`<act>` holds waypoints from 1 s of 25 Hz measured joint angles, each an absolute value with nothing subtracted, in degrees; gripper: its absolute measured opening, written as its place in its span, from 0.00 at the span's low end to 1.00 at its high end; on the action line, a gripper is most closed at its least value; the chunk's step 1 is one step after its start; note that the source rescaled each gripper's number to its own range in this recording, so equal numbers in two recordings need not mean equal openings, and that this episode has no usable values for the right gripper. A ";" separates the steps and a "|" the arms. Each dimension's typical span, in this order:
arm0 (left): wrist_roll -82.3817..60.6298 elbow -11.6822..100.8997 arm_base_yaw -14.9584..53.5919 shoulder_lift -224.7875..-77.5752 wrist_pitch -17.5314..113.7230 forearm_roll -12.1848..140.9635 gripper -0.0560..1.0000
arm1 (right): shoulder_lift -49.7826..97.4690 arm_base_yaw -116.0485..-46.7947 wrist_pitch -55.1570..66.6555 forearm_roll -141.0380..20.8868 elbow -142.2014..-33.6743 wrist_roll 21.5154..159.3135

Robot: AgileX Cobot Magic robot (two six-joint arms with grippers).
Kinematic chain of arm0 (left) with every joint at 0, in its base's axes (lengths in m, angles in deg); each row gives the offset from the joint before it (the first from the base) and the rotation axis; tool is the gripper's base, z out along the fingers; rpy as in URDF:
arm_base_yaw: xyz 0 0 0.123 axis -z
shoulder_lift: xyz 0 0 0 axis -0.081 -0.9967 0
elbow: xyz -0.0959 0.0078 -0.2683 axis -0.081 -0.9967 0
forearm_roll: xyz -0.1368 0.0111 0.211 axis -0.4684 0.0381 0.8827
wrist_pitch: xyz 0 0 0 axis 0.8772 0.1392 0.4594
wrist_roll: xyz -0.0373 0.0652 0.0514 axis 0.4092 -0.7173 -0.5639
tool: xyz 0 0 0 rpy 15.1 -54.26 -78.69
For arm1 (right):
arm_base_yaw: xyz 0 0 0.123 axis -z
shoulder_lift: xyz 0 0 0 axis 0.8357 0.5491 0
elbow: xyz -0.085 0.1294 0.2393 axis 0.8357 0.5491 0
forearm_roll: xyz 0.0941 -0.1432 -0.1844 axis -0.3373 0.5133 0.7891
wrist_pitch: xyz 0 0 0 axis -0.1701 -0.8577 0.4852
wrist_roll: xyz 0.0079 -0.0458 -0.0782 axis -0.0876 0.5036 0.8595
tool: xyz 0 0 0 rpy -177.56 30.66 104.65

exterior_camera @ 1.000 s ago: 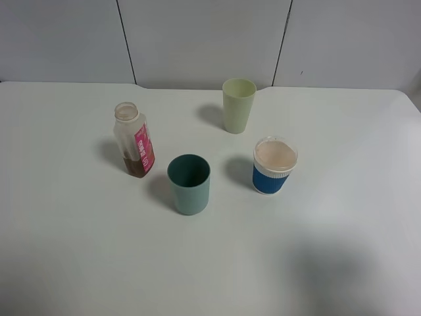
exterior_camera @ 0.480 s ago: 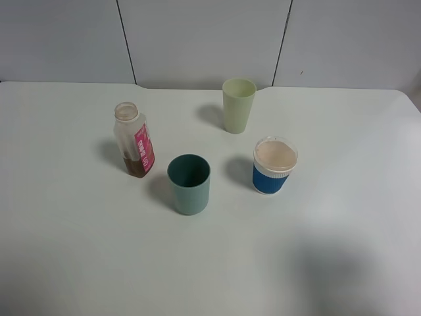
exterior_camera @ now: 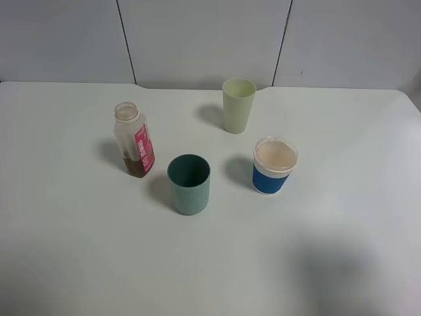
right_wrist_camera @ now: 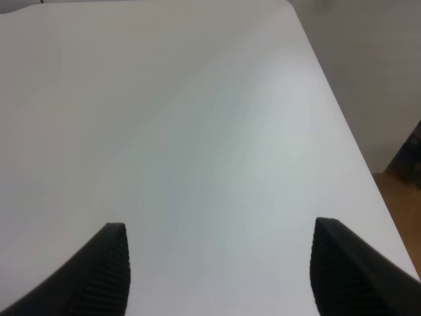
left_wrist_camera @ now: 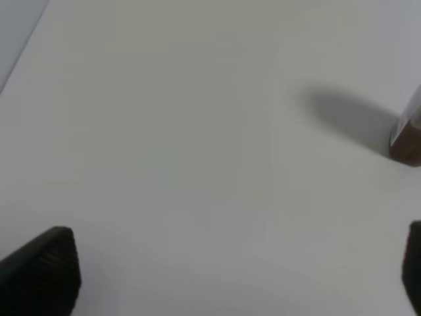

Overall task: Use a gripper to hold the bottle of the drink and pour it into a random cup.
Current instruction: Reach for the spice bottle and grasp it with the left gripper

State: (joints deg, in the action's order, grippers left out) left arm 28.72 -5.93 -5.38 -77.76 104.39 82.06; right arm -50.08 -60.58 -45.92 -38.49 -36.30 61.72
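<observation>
Standing upright, bottle (exterior_camera: 134, 141) apart from wide-spread left pincer (left_wrist_camera: 227, 270), untouched

white table (exterior_camera: 79, 250), grey panelled wall (exterior_camera: 197, 39)

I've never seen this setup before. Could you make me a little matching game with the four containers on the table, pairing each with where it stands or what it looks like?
Column one:
1. bottle
2. teal cup
3. pale green cup
4. paper cup

Column two:
A. farthest back of the four
B. blue band around its lower half
C. a little brown drink at the bottom
D. frontmost of the four, dark inside

Pairs: 1-C, 2-D, 3-A, 4-B.
</observation>
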 joint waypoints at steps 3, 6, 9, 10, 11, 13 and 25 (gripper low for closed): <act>28.72 -5.93 -5.38 -77.76 104.39 82.06 1.00 | -50.08 -60.58 -45.92 -38.49 -36.30 61.72; 28.72 -5.93 -5.38 -77.76 104.39 82.06 1.00 | -50.08 -60.58 -45.92 -38.49 -36.30 61.72; 28.72 -5.93 -5.38 -77.76 104.39 82.12 1.00 | -50.08 -60.58 -45.92 -38.49 -36.30 61.72; 28.72 -5.93 -5.38 -77.76 104.39 82.12 1.00 | -50.08 -60.58 -45.92 -38.49 -36.30 61.72; 28.72 -5.93 -5.38 -77.76 104.39 82.12 1.00 | -50.08 -60.58 -45.92 -38.49 -36.30 61.72; 28.72 -5.93 -5.38 -77.76 104.39 82.12 1.00 | -50.08 -60.58 -45.92 -38.49 -36.30 61.72; 28.72 -5.93 -5.38 -77.76 104.39 82.12 1.00 | -50.08 -60.58 -45.92 -38.49 -36.30 61.72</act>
